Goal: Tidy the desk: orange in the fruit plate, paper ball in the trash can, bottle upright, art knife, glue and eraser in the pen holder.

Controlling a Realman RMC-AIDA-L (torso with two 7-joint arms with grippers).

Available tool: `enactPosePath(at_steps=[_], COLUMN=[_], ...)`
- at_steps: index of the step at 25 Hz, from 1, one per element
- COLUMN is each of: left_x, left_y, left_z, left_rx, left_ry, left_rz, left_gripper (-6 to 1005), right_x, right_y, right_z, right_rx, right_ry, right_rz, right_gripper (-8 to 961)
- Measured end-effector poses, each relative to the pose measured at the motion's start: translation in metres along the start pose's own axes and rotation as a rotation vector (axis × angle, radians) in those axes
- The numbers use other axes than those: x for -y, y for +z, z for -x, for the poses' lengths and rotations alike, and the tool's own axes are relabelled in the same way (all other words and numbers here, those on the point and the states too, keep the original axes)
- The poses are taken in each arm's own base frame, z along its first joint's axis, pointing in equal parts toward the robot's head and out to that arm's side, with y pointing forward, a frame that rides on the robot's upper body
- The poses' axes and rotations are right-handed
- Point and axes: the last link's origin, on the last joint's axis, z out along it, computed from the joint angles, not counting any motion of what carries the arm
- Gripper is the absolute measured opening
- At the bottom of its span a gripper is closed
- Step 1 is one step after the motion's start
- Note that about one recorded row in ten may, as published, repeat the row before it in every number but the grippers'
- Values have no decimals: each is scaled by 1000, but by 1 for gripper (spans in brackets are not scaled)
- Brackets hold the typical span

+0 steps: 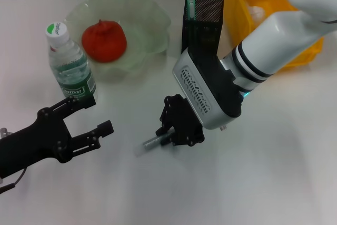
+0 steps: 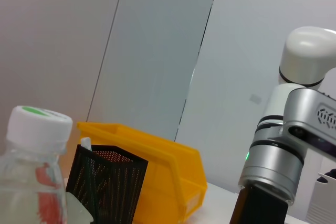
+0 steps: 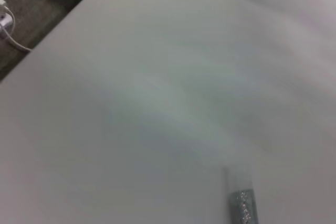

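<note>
— Where is everything placed?
— Well, the orange (image 1: 104,40) is seen in the fruit plate (image 1: 147,19); the bottle (image 1: 70,66) is stood upright beside it.
— And the grippers?
— The glue (image 1: 149,144), lying on the desk (image 1: 274,151), is clamped by the right gripper (image 1: 167,136); the left gripper (image 1: 99,115) is held wide apart.
</note>
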Motion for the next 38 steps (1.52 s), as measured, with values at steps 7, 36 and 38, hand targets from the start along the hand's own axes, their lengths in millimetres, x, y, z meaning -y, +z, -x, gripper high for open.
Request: enactPosePath(at_steps=[7,36,38], left_x=[0,-12,-15], left_y=[-2,15,21], left_z=[0,1,2], left_rx=[2,-21,-31], left_ry=[0,24,30], left_rz=[-5,75,83], left_gripper=[844,844,844], right_x=[2,-37,-40], right_y=[-11,-65,-64], right_z=[1,-52,-55], right_rx=[64,700,733], right_ry=[44,437,460], right_rz=[-48,-748,-792], right_gripper=[144,133,133])
